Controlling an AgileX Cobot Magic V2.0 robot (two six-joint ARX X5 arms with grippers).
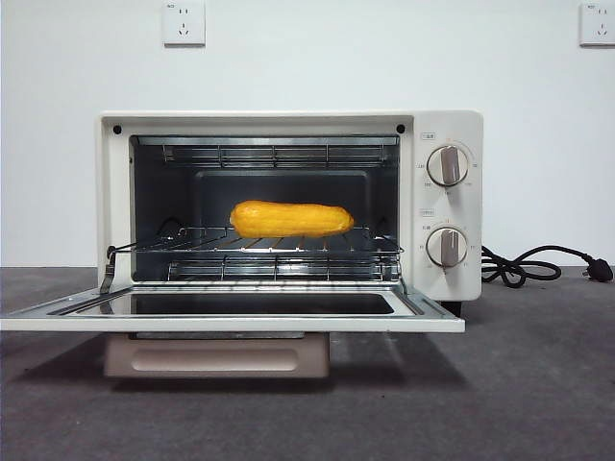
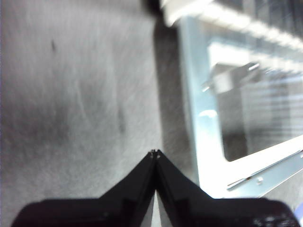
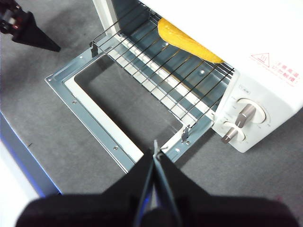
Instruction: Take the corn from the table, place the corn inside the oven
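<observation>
Front view is showing the oven (image 1: 288,216) standing on the table (image 1: 538,384) with its door (image 1: 231,317) lying fully open and flat toward the camera. Inside, the corn (image 1: 291,219) is lying lengthwise on the wire rack (image 1: 269,252), near the middle of the chamber, with nothing touching it from above. Two knobs (image 1: 447,165) are sitting one above the other on the panel at the side of the chamber, and a black cord (image 1: 538,264) is trailing across the table beside the oven. Two wall sockets (image 1: 184,23) are showing on the white wall behind.

Neither arm is appearing in that view. From the right wrist camera, the right gripper (image 3: 155,152) is hovering above the near corner of the open door, its jaws pressed together and holding nothing; the corn (image 3: 187,41) is showing at the back of the rack, well apart from it. The dark tip of the left gripper (image 3: 28,29) is showing over the table beyond the door's far corner. From the left wrist camera, the left gripper (image 2: 155,152) is hanging over bare table just beside the door's edge, jaws together and empty.
</observation>
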